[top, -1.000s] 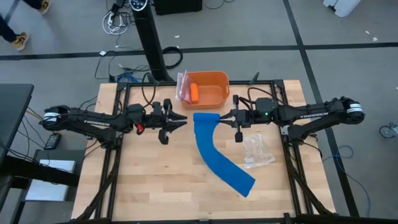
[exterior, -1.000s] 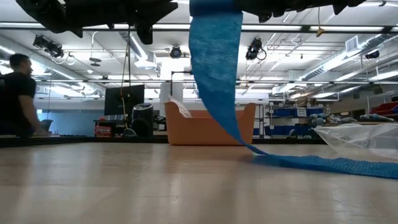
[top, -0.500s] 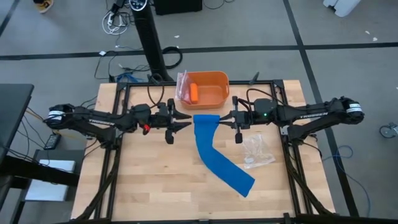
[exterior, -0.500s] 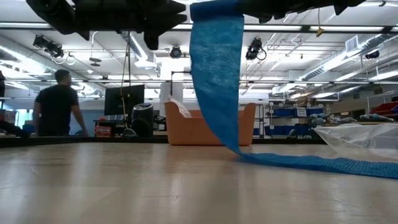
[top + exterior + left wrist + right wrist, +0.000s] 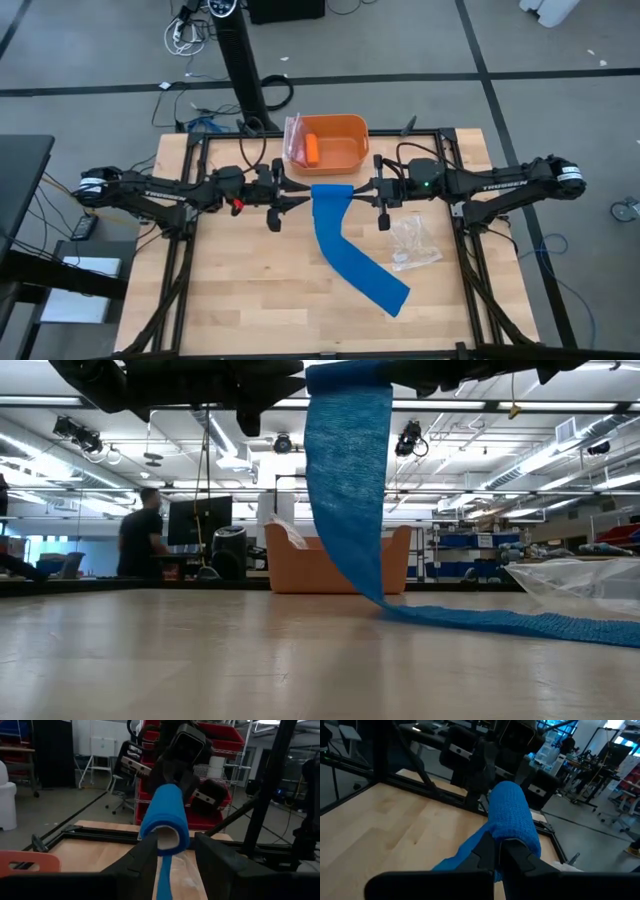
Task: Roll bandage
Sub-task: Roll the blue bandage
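The right gripper [image 5: 358, 189] is clamping its fingers [image 5: 512, 854] shut on the raised, rolled end of the bandage [image 5: 345, 243], holding it up off the table [image 5: 240, 290]. In the right wrist view the blue roll is sitting just past the closed fingertips, with the loose strip dropping away below it.

Facing it from the other side of the roll, the left gripper [image 5: 298, 192] is standing with its jaws apart. In the left wrist view its two fingers [image 5: 145, 857] are flanking the open end of the roll, one on each side; whether they are touching the cloth cannot be told.

From the grippers, the strip is hanging down to the table and then running along the wood, curving away from the arms toward the near edge, where its free end is lying flat.

Beyond the grippers, at the far edge, an orange bin [image 5: 336, 141] is sitting with a small orange cylinder [image 5: 312, 149] inside. Just below the right gripper, beside the strip, a clear plastic bag [image 5: 414, 243] is lying on the wood. In the low view a person [image 5: 143, 542] is standing in the room behind.
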{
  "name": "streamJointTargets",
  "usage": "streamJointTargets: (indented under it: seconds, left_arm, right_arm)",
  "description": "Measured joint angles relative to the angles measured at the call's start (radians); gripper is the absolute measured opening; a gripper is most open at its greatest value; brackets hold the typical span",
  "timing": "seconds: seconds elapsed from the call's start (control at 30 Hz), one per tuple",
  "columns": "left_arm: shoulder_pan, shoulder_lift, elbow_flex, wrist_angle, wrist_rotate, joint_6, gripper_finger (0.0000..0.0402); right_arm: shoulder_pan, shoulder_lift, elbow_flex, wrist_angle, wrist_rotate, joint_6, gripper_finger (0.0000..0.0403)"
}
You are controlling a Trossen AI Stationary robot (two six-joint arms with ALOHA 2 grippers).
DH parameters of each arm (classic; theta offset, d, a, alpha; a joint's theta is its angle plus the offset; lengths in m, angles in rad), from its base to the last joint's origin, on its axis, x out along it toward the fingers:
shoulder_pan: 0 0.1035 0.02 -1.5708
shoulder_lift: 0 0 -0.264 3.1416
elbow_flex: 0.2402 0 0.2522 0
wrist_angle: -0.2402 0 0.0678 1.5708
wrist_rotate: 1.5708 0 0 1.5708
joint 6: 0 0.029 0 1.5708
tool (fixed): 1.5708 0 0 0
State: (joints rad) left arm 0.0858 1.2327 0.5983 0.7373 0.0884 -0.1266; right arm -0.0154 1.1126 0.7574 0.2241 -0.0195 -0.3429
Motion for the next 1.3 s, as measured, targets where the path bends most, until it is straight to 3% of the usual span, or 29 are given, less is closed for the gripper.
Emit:
streamJointTargets:
  seconds: [0.2, 0.6, 1.3]
  left_arm:
    - [0.006, 0.0, 0.014, -0.007, 0.04, -0.065, 0.0137]
    - [0.006, 0.015, 0.023, -0.042, 0.005, -0.069, 0.0132]
    - [0.006, 0.084, 0.044, 0.057, 0.0, -0.064, 0.0131]
  right_arm:
    - [0.0, 0.0, 0.0, -0.002, 0.0, 0.0, 0.0009]
    - [0.0, 0.0, 0.0, 0.004, 0.008, 0.0, 0.0009]
    - [-0.001, 0.0, 0.0, 0.002, 0.006, -0.001, 0.0009]
